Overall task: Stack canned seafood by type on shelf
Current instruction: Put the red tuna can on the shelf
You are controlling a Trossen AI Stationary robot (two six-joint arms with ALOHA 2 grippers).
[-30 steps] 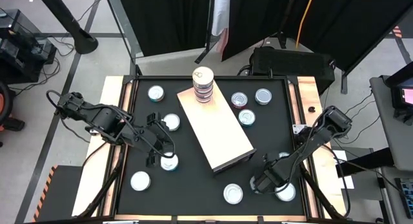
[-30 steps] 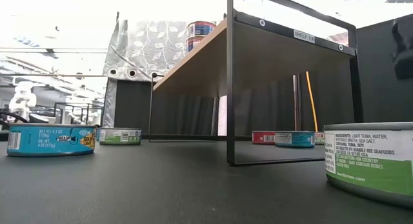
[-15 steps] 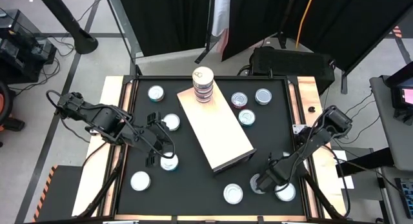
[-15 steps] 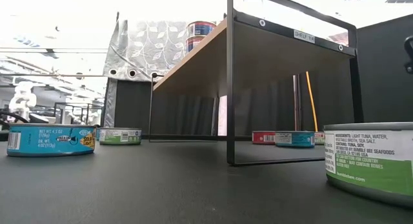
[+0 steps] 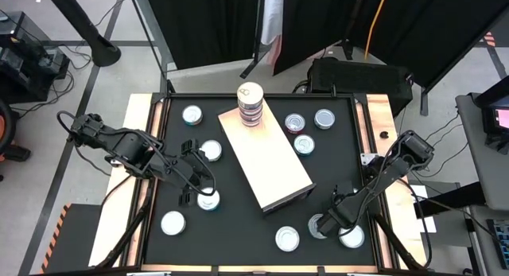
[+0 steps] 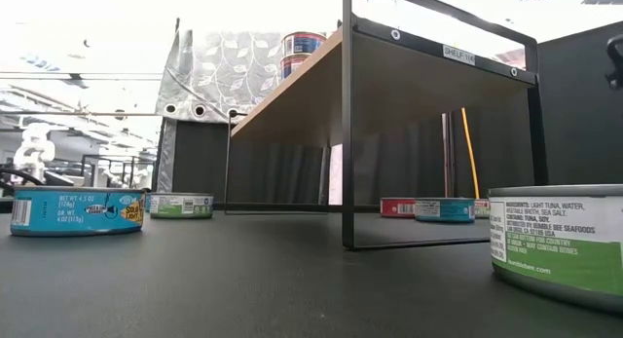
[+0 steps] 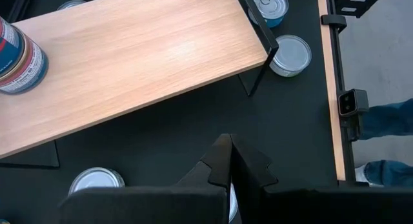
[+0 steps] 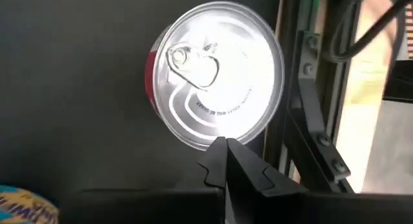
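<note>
The shelf (image 5: 264, 161) is a pale wood board on a black frame (image 6: 346, 133), lying slantwise on the black table. A stack of tins (image 5: 250, 106) stands on its far end (image 7: 19, 56). More tins lie singly around it. My right gripper (image 8: 226, 145) is shut low at the near right, its tips at the rim of a red-sided tin with a silver pull-tab top (image 8: 216, 82), (image 5: 318, 226). My left gripper (image 7: 226, 143) hangs shut high over the table's left side (image 5: 203, 177), above two tins (image 7: 97, 179). My right gripper's shut fingertips (image 8: 218, 150) slant down at the near rim (image 8: 213, 139) of the red-sided tin, which sits flat on the table. I cannot tell whether they touch it.
Loose tins lie at the near right (image 5: 352, 236), near middle (image 5: 287, 239), near left (image 5: 172, 223), left of the shelf (image 5: 211, 150) and far right (image 5: 324, 118). A green-labelled tin (image 6: 560, 245) and a blue one (image 6: 78, 211) stand close to the low camera. A black rail (image 8: 303, 88) borders the table's right edge.
My right gripper has tipped, still shut, and drawn back a little toward the table's right edge. The blue-and-yellow tin beneath it, covered a second ago in the high view, now shows. The tin itself has not visibly moved.
</note>
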